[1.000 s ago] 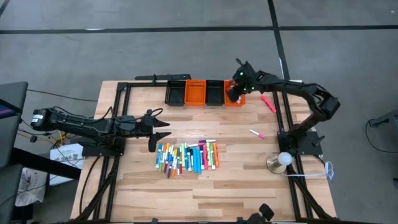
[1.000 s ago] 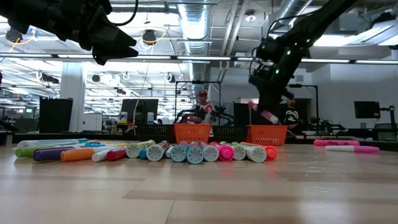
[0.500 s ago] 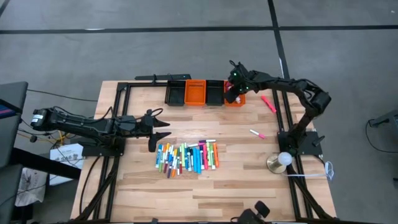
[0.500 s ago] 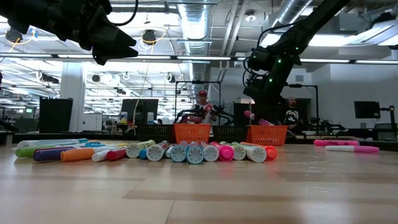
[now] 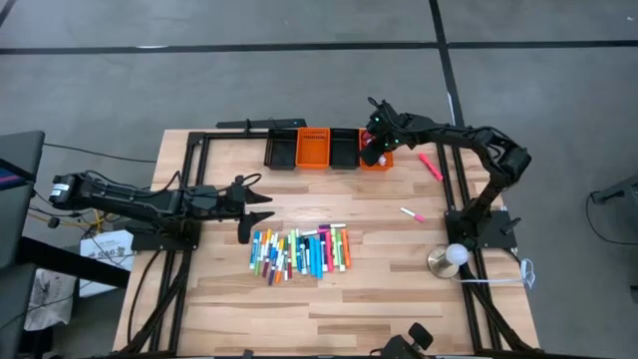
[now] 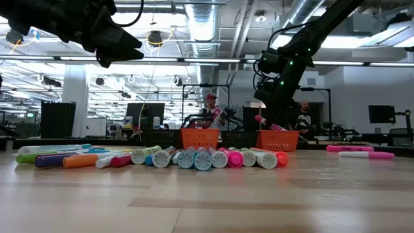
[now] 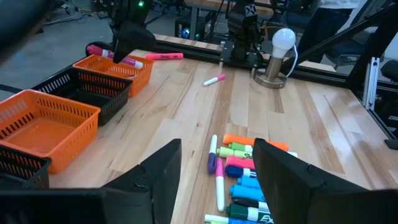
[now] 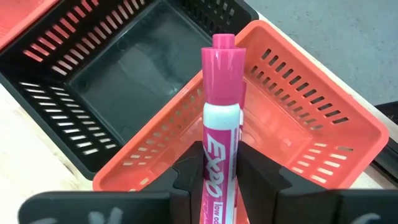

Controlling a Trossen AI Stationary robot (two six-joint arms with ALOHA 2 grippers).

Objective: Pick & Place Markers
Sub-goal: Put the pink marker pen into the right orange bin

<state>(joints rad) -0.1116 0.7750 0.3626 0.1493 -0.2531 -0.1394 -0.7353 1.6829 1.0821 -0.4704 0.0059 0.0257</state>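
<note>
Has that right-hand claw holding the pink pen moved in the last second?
Yes. The right gripper, jaws shut on the pink marker, has shifted left and lower over the end orange bin.

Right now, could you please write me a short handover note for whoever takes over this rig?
Right gripper: shut on a pink marker, over the end orange bin; not released.
Left gripper: open, waiting beside the marker pile.
Two pink markers lie loose near the right arm's base.
Done: one pink marker binned; it shows partly behind the held one in the right wrist view.
Left: drop this marker, then the pile and the loose ones.
</note>
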